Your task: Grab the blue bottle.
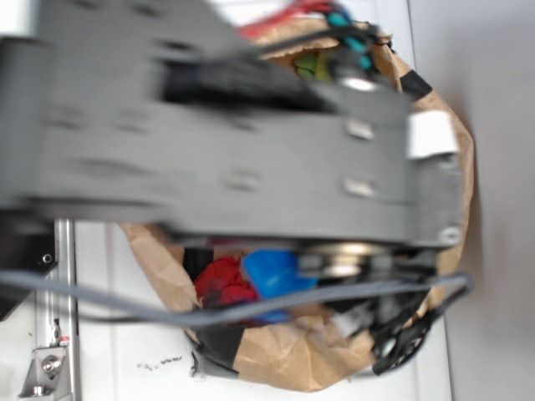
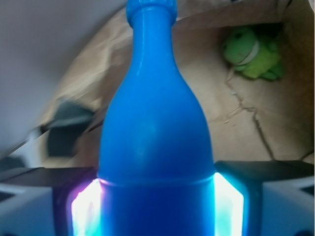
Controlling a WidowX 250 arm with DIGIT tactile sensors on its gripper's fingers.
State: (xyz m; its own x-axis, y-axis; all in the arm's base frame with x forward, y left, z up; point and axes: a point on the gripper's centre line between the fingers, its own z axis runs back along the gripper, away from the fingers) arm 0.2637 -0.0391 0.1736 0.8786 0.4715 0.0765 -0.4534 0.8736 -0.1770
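Above the brown paper bag, the blurred arm stretches across and hides most of it. Its gripper grasps the blue bottle at the body, neck pointing away. Beyond lies the green plush toy; beside the bottle, a red cloth.

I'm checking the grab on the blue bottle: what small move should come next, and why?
Probably a further short, straight lift. In the wrist view the blue bottle fills the gripper, a finger against each side, so it looks held and is already raised well above the bottom of the paper bag.
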